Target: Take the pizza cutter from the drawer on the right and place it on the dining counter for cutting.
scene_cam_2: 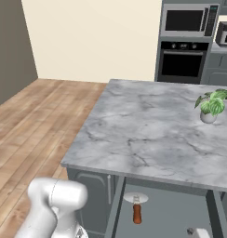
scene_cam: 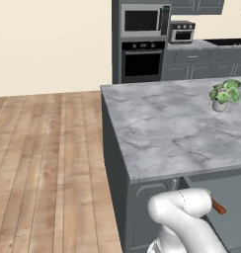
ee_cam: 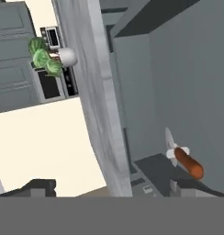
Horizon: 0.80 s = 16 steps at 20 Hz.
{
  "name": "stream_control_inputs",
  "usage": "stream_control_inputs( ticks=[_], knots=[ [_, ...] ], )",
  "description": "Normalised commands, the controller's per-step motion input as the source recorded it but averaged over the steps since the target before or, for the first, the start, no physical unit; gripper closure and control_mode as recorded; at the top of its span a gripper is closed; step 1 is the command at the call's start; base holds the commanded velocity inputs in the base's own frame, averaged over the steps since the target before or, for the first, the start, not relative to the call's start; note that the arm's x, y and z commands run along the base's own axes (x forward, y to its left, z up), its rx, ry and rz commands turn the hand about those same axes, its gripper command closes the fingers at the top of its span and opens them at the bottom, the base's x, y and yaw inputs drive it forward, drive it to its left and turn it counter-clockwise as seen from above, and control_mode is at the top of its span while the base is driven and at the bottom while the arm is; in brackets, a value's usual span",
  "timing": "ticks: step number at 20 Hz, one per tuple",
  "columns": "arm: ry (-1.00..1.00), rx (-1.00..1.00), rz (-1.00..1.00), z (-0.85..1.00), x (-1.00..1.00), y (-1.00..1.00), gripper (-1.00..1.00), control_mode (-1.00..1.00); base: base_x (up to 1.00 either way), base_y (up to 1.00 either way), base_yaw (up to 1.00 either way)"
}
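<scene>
The drawer [scene_cam_2: 176,214] stands pulled out under the marble-topped island, its dark grey inside bare apart from the pizza cutter [scene_cam_2: 136,207]. The cutter lies flat, with a brown handle and a small steel wheel. In the left base view its handle [scene_cam: 219,206] pokes out past my white arm, inside the drawer [scene_cam: 234,190]. My gripper [ee_cam: 113,187] is open and holds nothing. In the hand view the cutter [ee_cam: 185,161] lies just beyond my right fingertip [ee_cam: 187,186], on the drawer [ee_cam: 192,92] floor. The dining counter is out of view.
The island's marble top [scene_cam: 167,123] overhangs the drawer and carries a small potted plant [scene_cam: 224,94] at its right. A wall oven [scene_cam: 142,60] with a microwave [scene_cam: 144,20] stands behind. Wooden floor [scene_cam: 43,163] stretches to the left.
</scene>
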Motion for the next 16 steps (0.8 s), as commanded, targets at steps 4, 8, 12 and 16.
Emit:
stream_control_inputs(
  ticks=[4,8,12,16],
  knots=[
    [0.2,0.0,0.07,0.22,0.73,0.06,-1.0,-1.0,0.0,0.0,0.0],
    [0.21,0.0,0.1,0.04,0.74,0.16,-1.0,-1.0,0.0,0.0,0.0],
    [0.22,0.0,0.13,0.0,0.69,0.05,-1.0,-1.0,0.0,0.0,0.0],
    [0.21,0.0,0.14,0.0,0.51,0.0,-1.0,-1.0,0.0,0.0,0.0]
  ],
)
